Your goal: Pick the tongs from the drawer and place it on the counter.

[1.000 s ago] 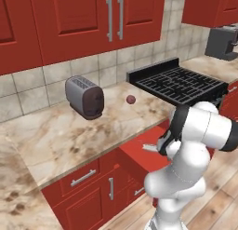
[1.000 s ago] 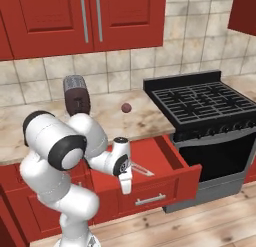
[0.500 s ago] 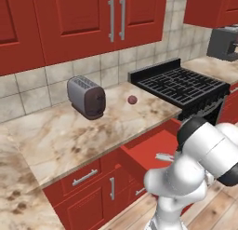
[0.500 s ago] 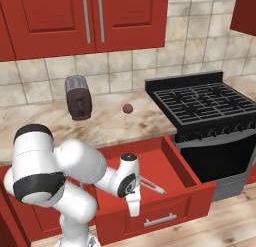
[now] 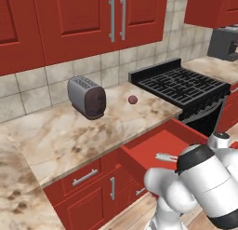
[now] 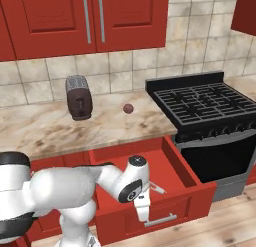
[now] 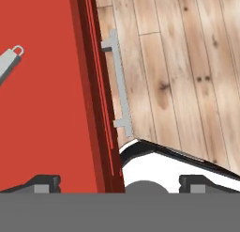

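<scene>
- The drawer [image 6: 170, 173] stands pulled well out from under the counter [image 5: 69, 136], just left of the stove [image 6: 205, 103], its silver bar handle [image 7: 118, 83] facing the wood floor [image 7: 187, 71].
- The tongs [image 5: 166, 157] lie flat on the red bottom of the drawer, toward its front; in the right base view one thin end [image 6: 156, 187] pokes out from behind the robot's wrist, and in the hand view the looped end [image 7: 9, 62] shows at the left edge.
- The gripper [image 6: 142, 211] hangs at the drawer's front panel, pointing down, with nothing between its fingers.
- In the hand view the two dark fingertips [image 7: 44, 183] sit far apart near the bottom corners, one over the drawer's inside and the other over the floor, so the claw looks wide open and straddles the front wall; whether it touches the wall is hard to tell.
- The tongs are apart from the gripper, off to its side.
- On the counter a toaster [image 5: 87, 97] stands by the tiled wall, and a small dark red ball [image 5: 133, 99] sits between it and the stove.
</scene>
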You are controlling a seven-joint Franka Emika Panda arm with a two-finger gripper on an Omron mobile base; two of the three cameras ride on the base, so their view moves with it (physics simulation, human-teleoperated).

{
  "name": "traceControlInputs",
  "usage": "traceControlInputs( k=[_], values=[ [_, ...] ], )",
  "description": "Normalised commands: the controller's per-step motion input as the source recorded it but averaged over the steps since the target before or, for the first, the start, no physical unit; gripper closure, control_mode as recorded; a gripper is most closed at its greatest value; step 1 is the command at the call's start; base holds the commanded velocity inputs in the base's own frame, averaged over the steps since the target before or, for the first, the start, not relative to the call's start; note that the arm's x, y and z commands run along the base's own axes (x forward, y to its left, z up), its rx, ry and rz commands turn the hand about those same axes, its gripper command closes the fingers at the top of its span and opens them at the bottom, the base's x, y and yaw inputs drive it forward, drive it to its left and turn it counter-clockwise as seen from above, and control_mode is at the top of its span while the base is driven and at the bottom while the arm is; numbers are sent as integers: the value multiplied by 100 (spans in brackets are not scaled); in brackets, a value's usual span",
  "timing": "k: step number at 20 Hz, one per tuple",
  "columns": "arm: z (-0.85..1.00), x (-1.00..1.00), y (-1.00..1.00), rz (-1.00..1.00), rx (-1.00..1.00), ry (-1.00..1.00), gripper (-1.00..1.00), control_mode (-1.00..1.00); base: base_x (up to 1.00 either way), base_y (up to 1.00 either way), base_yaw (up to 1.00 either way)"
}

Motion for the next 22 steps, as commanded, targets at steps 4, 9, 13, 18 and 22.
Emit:
traceControlInputs(
  k=[4,9,13,18,22],
  values=[
    [100,26,-9,5,1,0,-100,-100,0,0,0],
    [97,44,0,21,0,2,-100,-100,0,0,0],
    [14,51,28,36,-2,3,-100,-100,0,0,0],
    [-24,52,42,46,-3,0,-100,-100,0,0,0],
    [-14,61,4,46,-1,0,-100,-100,0,0,0]
  ],
)
